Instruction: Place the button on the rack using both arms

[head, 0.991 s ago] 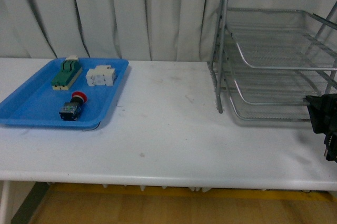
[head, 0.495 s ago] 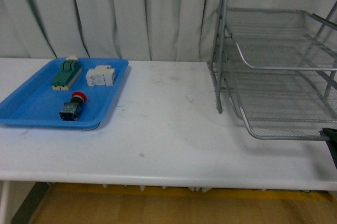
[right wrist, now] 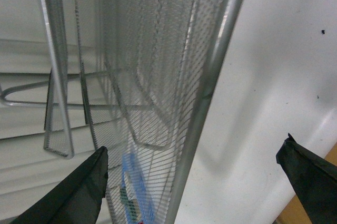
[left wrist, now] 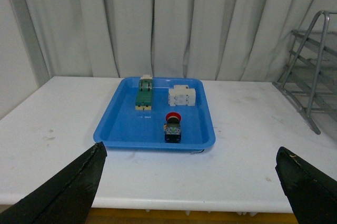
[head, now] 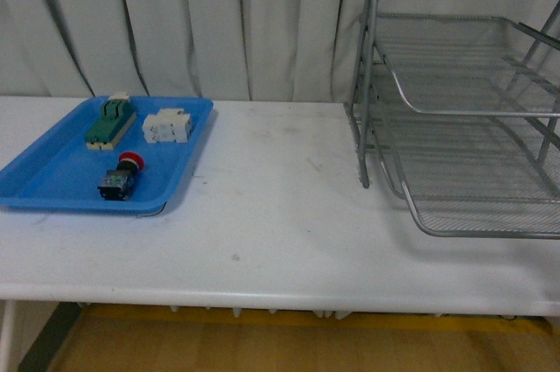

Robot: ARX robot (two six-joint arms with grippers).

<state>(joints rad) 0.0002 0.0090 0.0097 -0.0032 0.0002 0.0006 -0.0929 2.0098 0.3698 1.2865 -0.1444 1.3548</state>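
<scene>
Your left gripper (left wrist: pixel 189 190) is held well above the near edge of the white table (head: pixel 280 214), fingers (left wrist: pixel 68 192) spread wide and holding nothing. Your right gripper (right wrist: pixel 192 182) is equally released, close against the front rim of the rack (head: pixel 464 109); neither arm appears in the front view. The button (head: pixel 120 176) lies ahead of the left gripper, well apart from it, in the blue tray (head: pixel 52 171) at the table's left, far from the rack. It rests on its side, red cap toward the curtain, black-and-blue body toward you, near the white block (head: pixel 168 125) and green-and-cream part (head: pixel 109 120). The rack's lowest tray juts forward.
</scene>
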